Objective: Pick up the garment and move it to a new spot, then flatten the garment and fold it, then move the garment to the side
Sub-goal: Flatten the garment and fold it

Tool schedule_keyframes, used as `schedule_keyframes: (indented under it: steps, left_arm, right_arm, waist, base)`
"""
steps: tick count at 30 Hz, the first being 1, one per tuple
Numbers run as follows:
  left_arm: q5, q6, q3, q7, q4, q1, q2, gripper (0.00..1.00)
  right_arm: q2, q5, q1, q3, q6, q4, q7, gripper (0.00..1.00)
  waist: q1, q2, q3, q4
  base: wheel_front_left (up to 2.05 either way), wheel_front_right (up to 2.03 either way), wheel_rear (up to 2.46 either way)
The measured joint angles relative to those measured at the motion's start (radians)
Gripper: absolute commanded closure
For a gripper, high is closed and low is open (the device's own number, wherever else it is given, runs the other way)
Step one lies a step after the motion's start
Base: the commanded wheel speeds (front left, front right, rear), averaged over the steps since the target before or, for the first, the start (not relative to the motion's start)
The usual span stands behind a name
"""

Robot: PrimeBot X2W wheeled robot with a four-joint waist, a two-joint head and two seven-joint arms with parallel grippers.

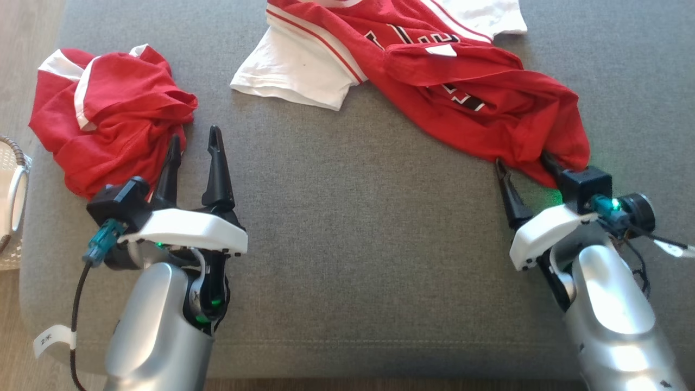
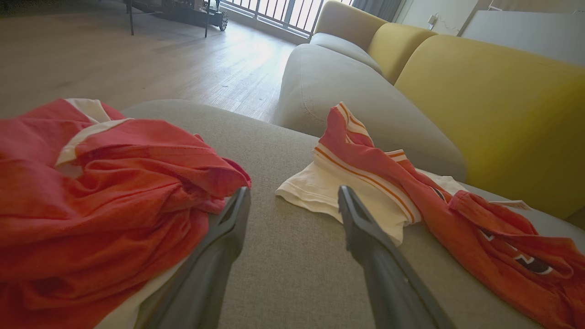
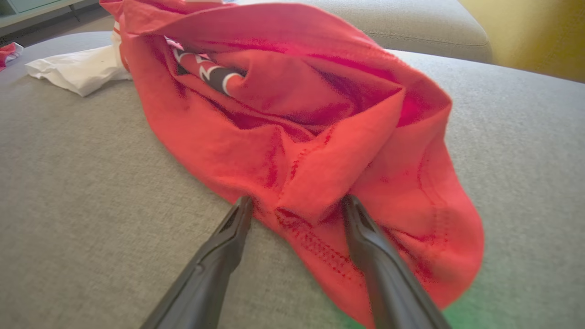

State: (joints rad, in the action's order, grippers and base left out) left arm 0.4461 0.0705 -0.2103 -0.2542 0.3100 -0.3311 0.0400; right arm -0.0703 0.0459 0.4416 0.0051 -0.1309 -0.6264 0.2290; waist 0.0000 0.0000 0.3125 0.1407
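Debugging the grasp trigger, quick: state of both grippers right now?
Left gripper: open, holding nothing, beside the crumpled red garment.
Right gripper: open around a fold of the red jersey, not clamped.

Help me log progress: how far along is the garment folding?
Nothing looks done: the jersey lies rumpled and unfolded on the grey cushion. In hand: the open right tool straddles its red hem, not yet closed. Remaining: moving, flattening, folding, setting aside. The open left tool sits by another red shirt.

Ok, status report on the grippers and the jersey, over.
Left gripper open, beside crumpled red garment. Right gripper open, fingers straddling jersey hem, not clamped. Jersey bunched, unfolded.
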Motion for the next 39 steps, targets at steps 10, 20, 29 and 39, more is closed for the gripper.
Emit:
schedule_keyframes:
  steps: [10, 20, 29, 39]
  left_arm:
    - [-0.005, 0.002, -0.014, 0.000, 0.000, -0.004, -0.001, 0.00]
    - [-0.005, 0.008, -0.024, 0.000, 0.013, -0.002, -0.002, 0.00]
    - [0.006, 0.008, -0.041, 0.000, 0.019, 0.002, -0.002, 0.00]
    - [0.006, 0.007, -0.074, 0.000, 0.027, -0.005, -0.002, 0.00]
  right_arm:
    - [0.000, -0.113, 0.044, -0.038, 0.000, -0.016, 0.015, 1.00]
    - [-0.016, -0.246, -0.024, 0.074, 0.000, 0.239, -0.018, 1.00]
    - [-0.075, -0.515, -0.145, 0.102, 0.000, 0.536, -0.237, 1.00]
    - [-0.132, -0.626, -0.021, -0.034, 0.000, 0.366, -0.340, 1.00]
  waist:
    - [0.0000, 0.0000, 0.012, -0.019]
    - [0.0000, 0.0000, -0.037, -0.067]
    - [0.0000, 0.0000, -0.072, -0.097]
    - [0.0000, 0.0000, -0.019, -0.051]
  base:
    - [0.00, 0.00, 0.00]
    - [0.00, 0.00, 0.00]
    - [0.00, 0.00, 0.00]
    - [0.00, 0.00, 0.00]
